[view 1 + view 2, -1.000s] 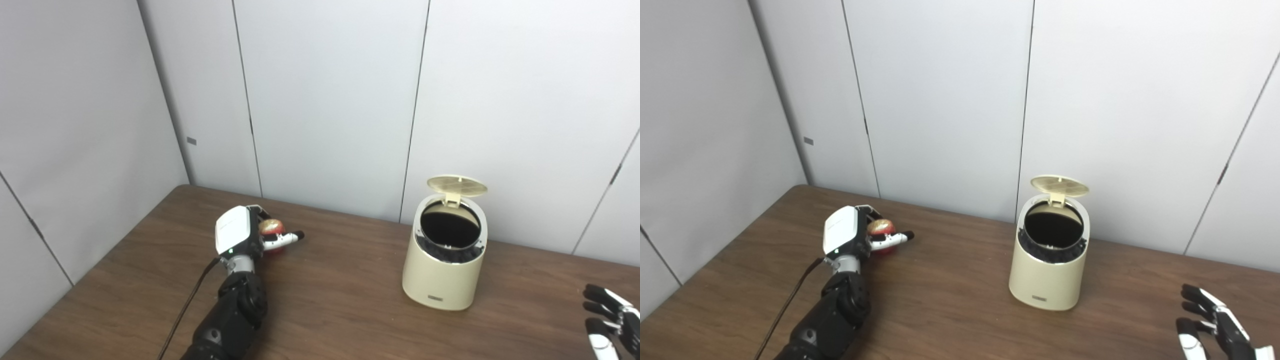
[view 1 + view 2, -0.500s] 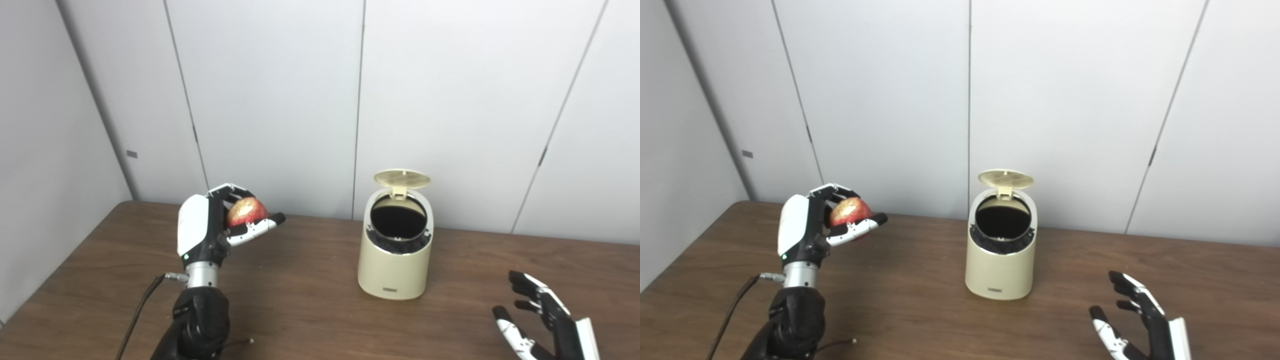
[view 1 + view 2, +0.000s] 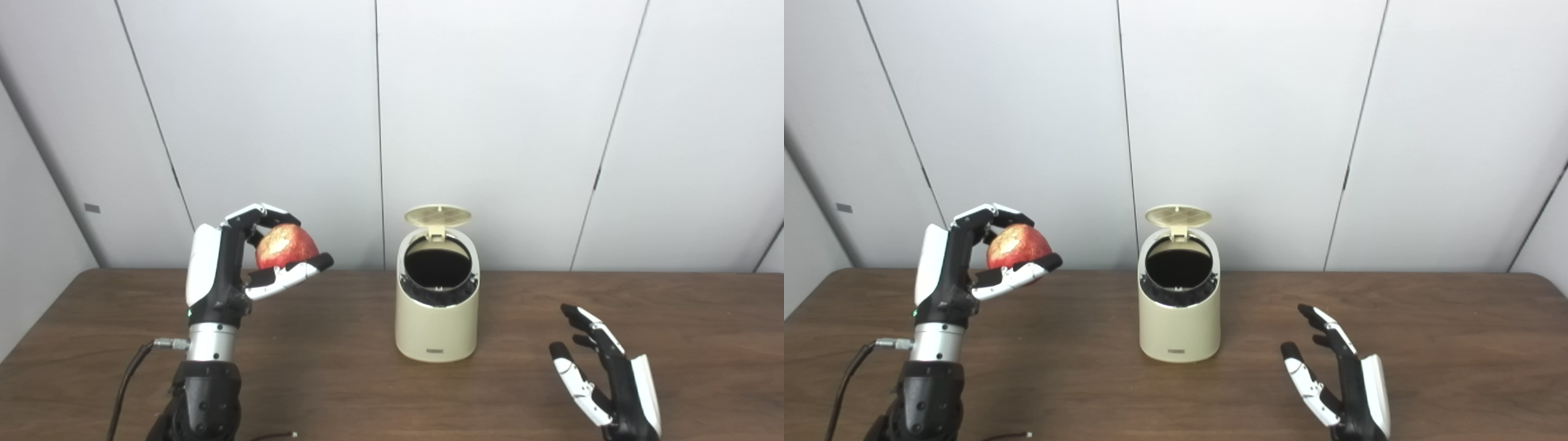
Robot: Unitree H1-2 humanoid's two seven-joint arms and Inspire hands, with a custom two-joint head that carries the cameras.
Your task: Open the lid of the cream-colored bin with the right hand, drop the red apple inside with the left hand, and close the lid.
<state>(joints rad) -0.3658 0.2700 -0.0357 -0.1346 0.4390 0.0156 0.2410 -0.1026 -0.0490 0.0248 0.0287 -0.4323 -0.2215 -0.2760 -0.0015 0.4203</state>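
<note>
The cream-colored bin (image 3: 436, 318) stands in the middle of the brown table (image 3: 343, 373), its round lid (image 3: 438, 215) tipped up at the back and the dark opening showing. My left hand (image 3: 245, 263) is raised above the table to the left of the bin, shut on the red apple (image 3: 285, 246), which sits between fingers and thumb at about the height of the bin's rim. My right hand (image 3: 603, 383) hovers low over the table to the right of the bin, open with fingers spread, holding nothing.
Grey wall panels (image 3: 490, 122) run close behind the table's far edge. A cable (image 3: 131, 373) trails from the left wrist down toward the table's front edge.
The camera has swung to the right. My left hand has lifted the apple off the table to bin-rim height. The right hand shows more fully and stays open.
</note>
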